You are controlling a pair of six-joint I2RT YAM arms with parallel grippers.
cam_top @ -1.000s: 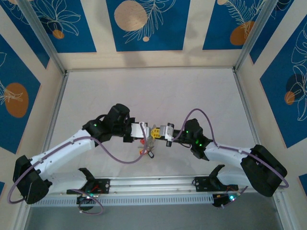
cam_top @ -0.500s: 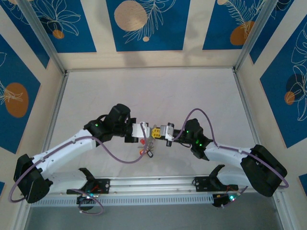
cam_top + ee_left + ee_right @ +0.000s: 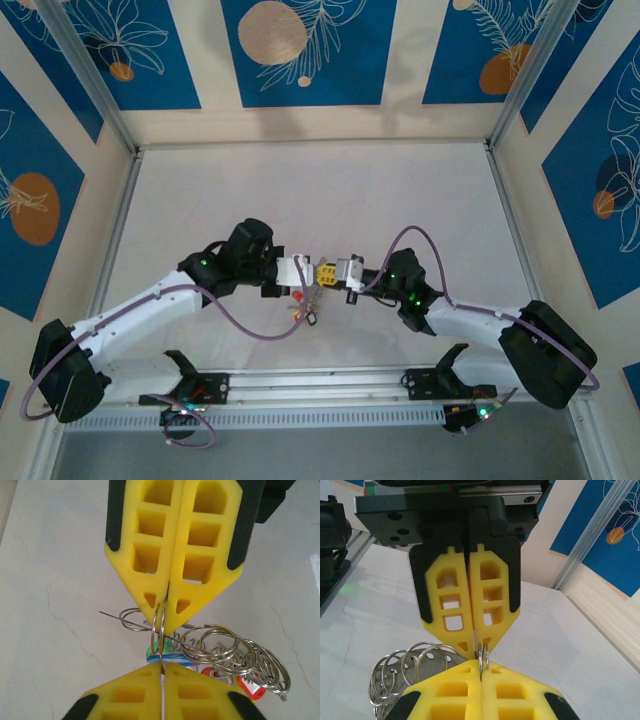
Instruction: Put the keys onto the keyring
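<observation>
While left jaws, right jaws pinch one split ring [image 3: 162,626], one green tag [image 3: 164,646] hangs below

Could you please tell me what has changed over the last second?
The left gripper and right gripper, pinching one small ring between them, stayed almost in place. Nothing was released; the left gripper closed further, while the right grip and the arm poses look otherwise unchanged.
</observation>
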